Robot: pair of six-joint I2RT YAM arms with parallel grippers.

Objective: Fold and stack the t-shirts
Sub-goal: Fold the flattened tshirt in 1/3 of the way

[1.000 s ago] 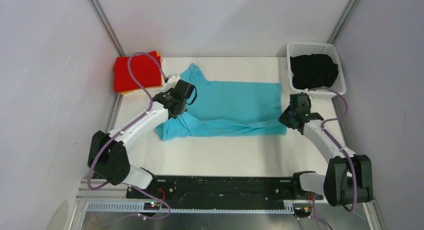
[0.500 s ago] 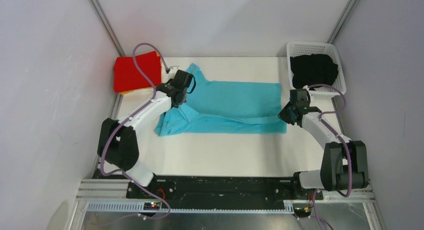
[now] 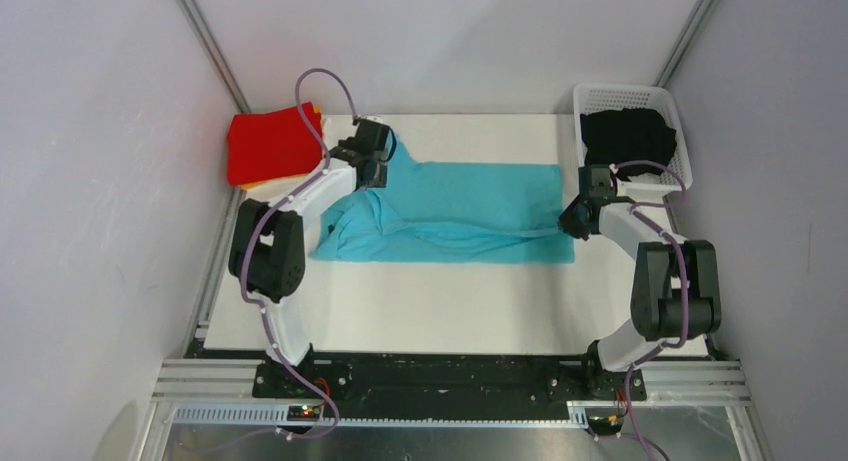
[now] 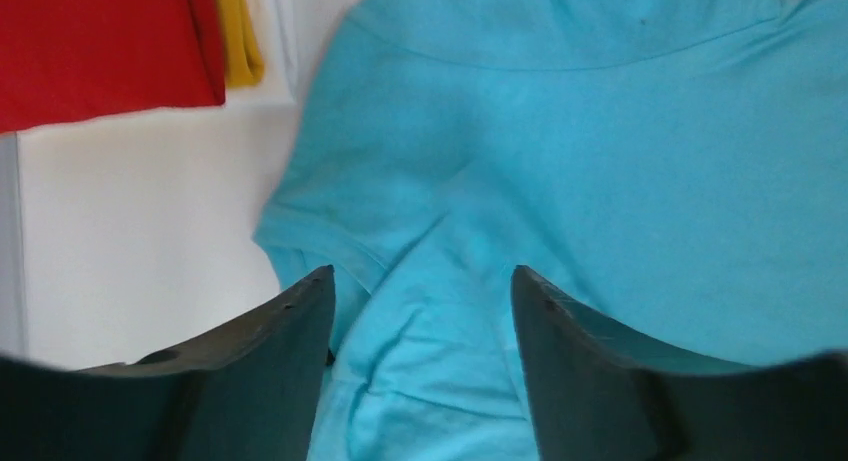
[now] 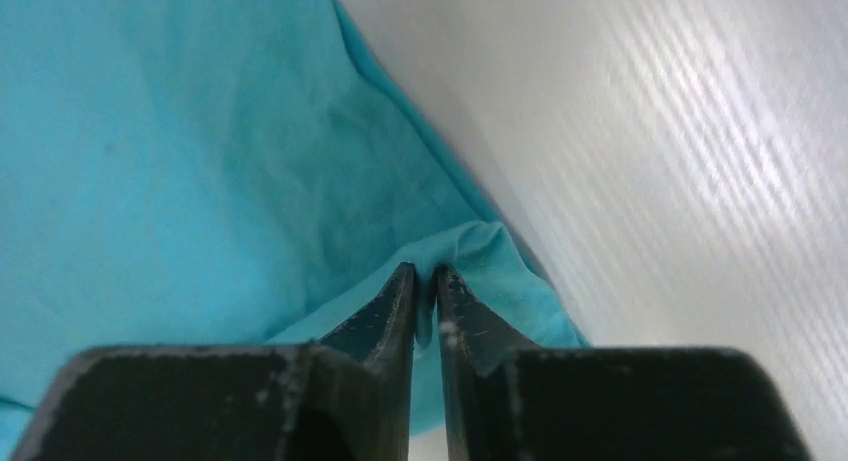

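right gripper [image 5: 425, 279] pinching, left gripper [image 4: 420, 296] wide

your right fingers are clamped tight on a fold at the right edge of the turquoise t-shirt [image 3: 470, 196]. your left fingers stand wide apart over its bunched sleeve end, gripping nothing. the shirt lies across mid-table. the red t-shirt [image 3: 265, 146] sits far left, the black t-shirt [image 3: 628, 141] in the basket [image 3: 583, 99].

The turquoise t-shirt [image 3: 470, 196] is soft matt cloth, the table [image 3: 450, 301] smooth white, the basket [image 3: 622, 89] lattice plastic.
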